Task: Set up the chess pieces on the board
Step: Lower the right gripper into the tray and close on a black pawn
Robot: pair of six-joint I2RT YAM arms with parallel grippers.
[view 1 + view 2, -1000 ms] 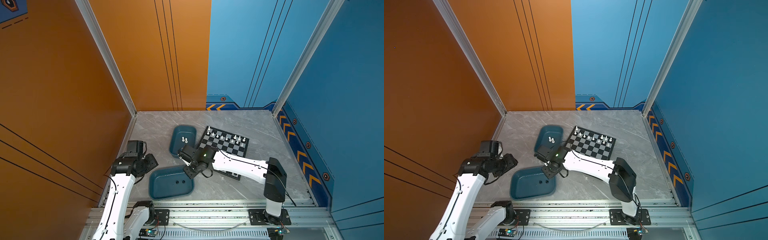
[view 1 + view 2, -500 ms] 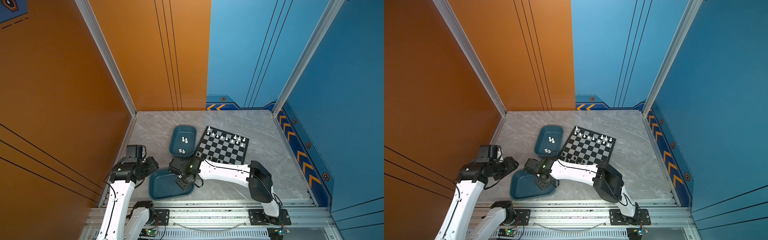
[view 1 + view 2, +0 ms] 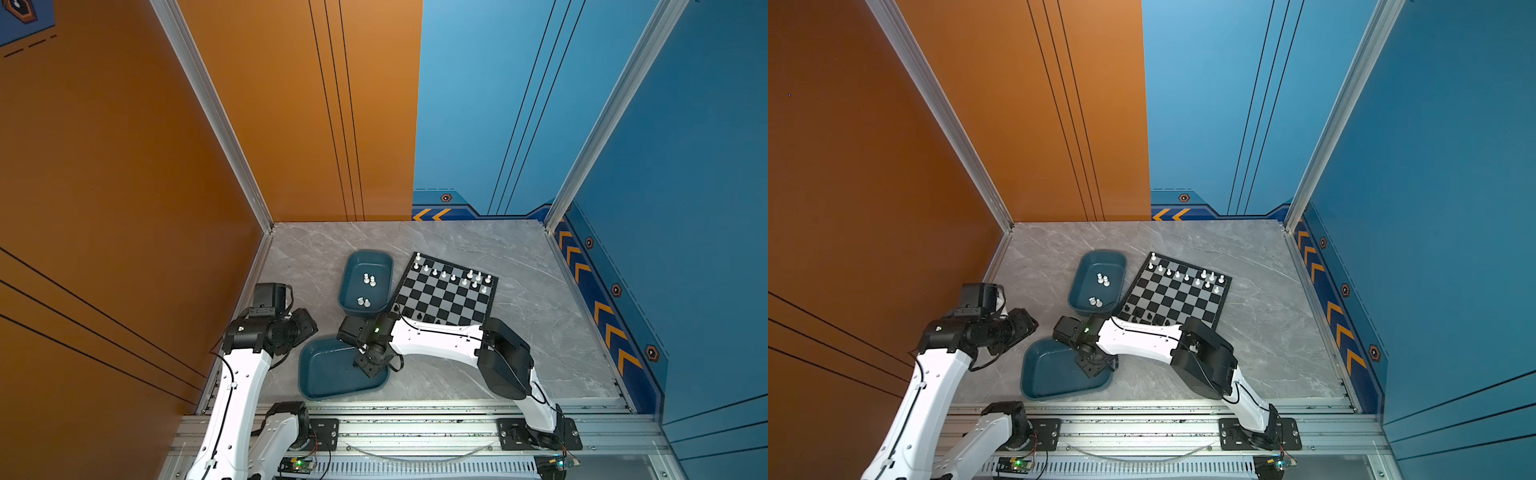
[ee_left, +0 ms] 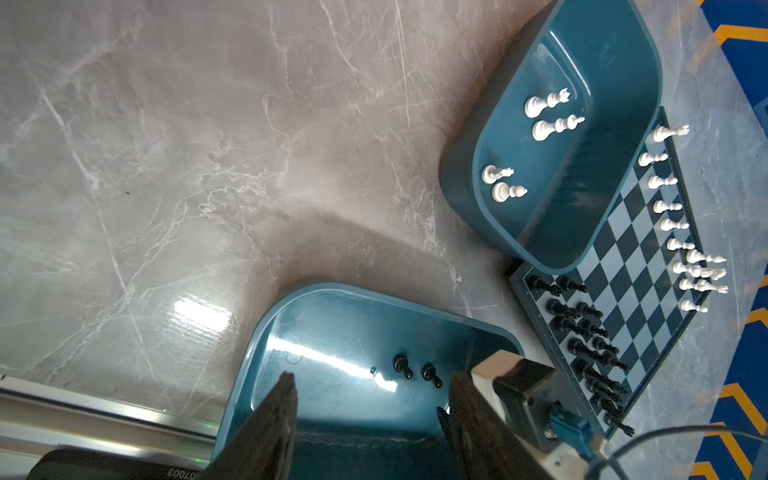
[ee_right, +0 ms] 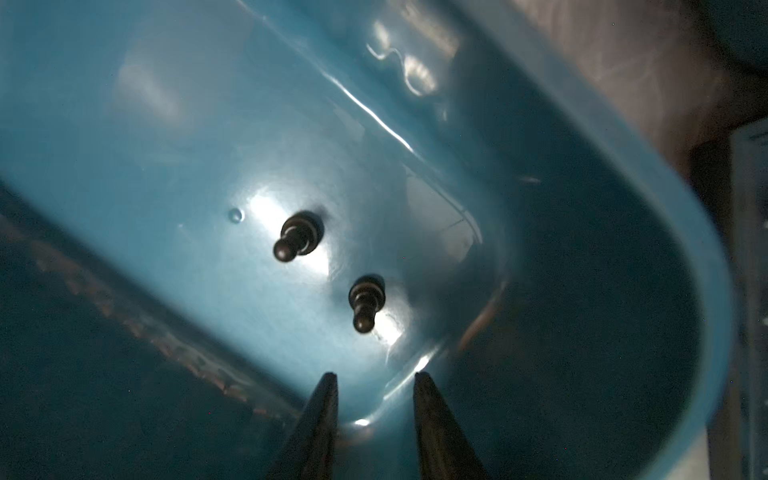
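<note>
Swinging from the board (image 3: 446, 296), right end effector (image 5: 374, 378) hangs over tray (image 3: 324, 374), jaws apart.

Board (image 3: 446, 293): chequered in black and silver-grey, edged in black.
Pieces: white pieces (image 4: 548, 128) and black pieces (image 5: 297, 239) are seen.
Trays (image 3: 328, 374): coloured teal.
Table (image 3: 540, 332): grey, veined in white.
Walls: orange wall (image 3: 124, 166), blue wall (image 3: 478, 104).

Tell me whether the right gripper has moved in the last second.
Yes. In a top view the right gripper has moved from beside the board towards the front rail, and is now over the near teal tray.
</note>
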